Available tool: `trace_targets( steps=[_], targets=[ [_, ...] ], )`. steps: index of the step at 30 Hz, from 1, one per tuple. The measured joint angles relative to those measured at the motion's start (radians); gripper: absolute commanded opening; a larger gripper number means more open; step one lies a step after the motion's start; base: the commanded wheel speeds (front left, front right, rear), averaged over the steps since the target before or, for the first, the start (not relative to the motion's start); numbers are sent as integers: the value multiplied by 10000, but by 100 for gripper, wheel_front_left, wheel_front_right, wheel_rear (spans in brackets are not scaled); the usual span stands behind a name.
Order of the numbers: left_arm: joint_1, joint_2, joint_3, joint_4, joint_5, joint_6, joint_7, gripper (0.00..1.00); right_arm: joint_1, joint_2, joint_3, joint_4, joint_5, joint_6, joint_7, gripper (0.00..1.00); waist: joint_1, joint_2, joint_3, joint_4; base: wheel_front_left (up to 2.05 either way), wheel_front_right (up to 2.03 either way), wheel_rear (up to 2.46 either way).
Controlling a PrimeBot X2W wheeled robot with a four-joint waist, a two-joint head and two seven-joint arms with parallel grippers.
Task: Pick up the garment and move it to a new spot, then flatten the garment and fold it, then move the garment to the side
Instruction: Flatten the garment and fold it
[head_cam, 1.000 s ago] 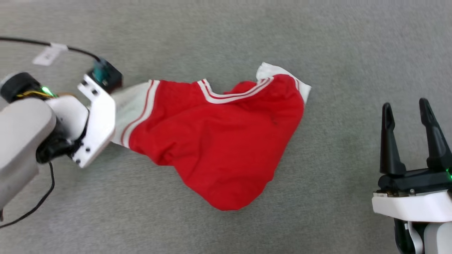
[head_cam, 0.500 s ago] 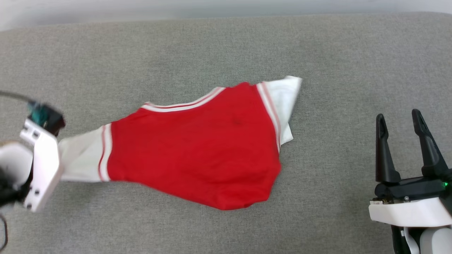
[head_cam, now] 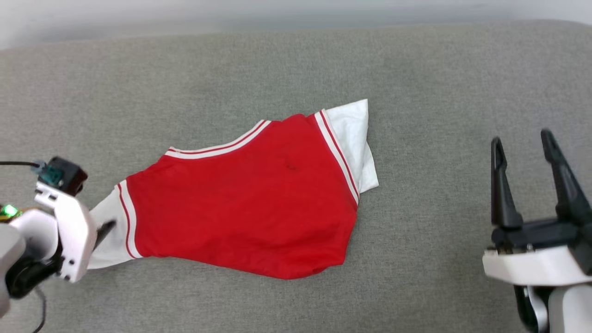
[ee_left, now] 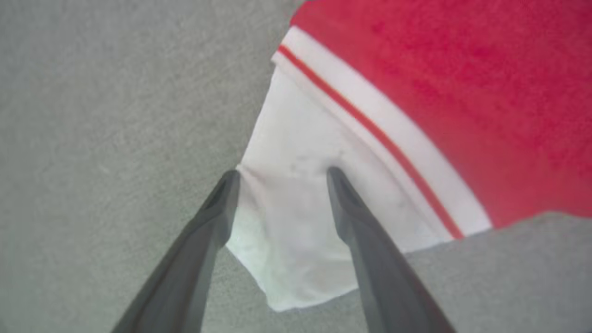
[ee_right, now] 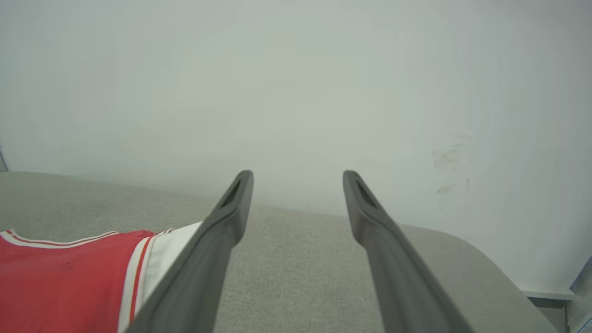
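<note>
The garment [head_cam: 240, 208], a red T-shirt with white sleeves and striped trim, lies spread across the grey surface. My left gripper [head_cam: 104, 231] is at its left white sleeve [ee_left: 296, 203]. In the left wrist view the left gripper [ee_left: 282, 173] stands open, its two fingers apart with the sleeve lying slack between and under them. My right gripper [head_cam: 522, 138] is open at the lower right, well clear of the shirt. In the right wrist view the right gripper [ee_right: 298, 175] has nothing between its fingers, and the garment [ee_right: 60, 277] shows at the lower left.
The grey fabric surface [head_cam: 439, 83] runs wide on all sides of the shirt. Its far edge meets a pale wall [ee_right: 296, 83]. A dark cable [head_cam: 18, 163] runs to the left wrist.
The left gripper, shut on the white sleeve before, now stands open with the sleeve let go. The shirt lies stretched out flatter. The head camera shifted after the earliest frame.
</note>
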Motion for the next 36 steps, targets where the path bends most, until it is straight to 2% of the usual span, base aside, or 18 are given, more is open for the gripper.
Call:
trace_targets(
  steps=[2,6,7,9,13,15,20,22,25,28,33,36],
  targets=[
    [-72,-84,221,-125,368,192,-1037,100,-377,-125,84,-13,-232,0,0,100,0,0,-140,39,0,0,0],
    [-194,-176,823,-382,928,1068,-3252,100,-1285,-798,313,-2,-407,0,0,100,0,0,-378,157,0,0,0],
    [61,-510,1181,-642,970,1732,-4495,100,-2148,-1423,798,424,-426,0,138,100,0,0,-504,250,0,0,0],
    [251,-683,1432,-815,991,2278,-5254,100,-2698,-1918,1285,688,-345,0,692,100,0,0,-556,316,0,0,0],
    [600,-1005,2056,-1336,1174,3285,-5931,100,-3892,-3039,2575,1283,215,0,2522,100,0,0,-551,441,0,0,0],
    [862,-1223,2531,-1674,1294,3768,-6009,100,-4407,-3484,3219,1530,903,0,3544,100,0,0,-510,515,0,0,0],
    [1780,-1795,4704,-2861,2663,4880,-6046,100,-5737,-4750,5112,2092,2520,0,6345,100,0,0,-317,719,0,0,0],
    [2475,-2119,5545,-3271,3244,5149,-6046,100,-6163,-5045,5846,2263,3463,0,7507,100,0,0,-223,789,0,0,0],
    [3358,-2671,6836,-3770,4140,5317,-6046,100,-6869,-5262,6709,2451,4765,2,9100,100,1,0,-47,896,0,0,0],
    [4149,-3421,7912,-4163,4951,5294,-6046,100,-7507,-5486,7490,2738,5620,0,10496,100,0,0,146,1045,0,0,0],
    [5014,-4660,9185,-4508,6188,4709,-6046,100,-8324,-5465,8291,3438,6307,0,11946,100,0,0,557,1361,0,0,0],
    [5289,-5440,9737,-4604,6759,4263,-6046,100,-8449,-5166,8416,4015,6608,0,12224,100,0,0,858,1573,0,0,0]
  ],
)
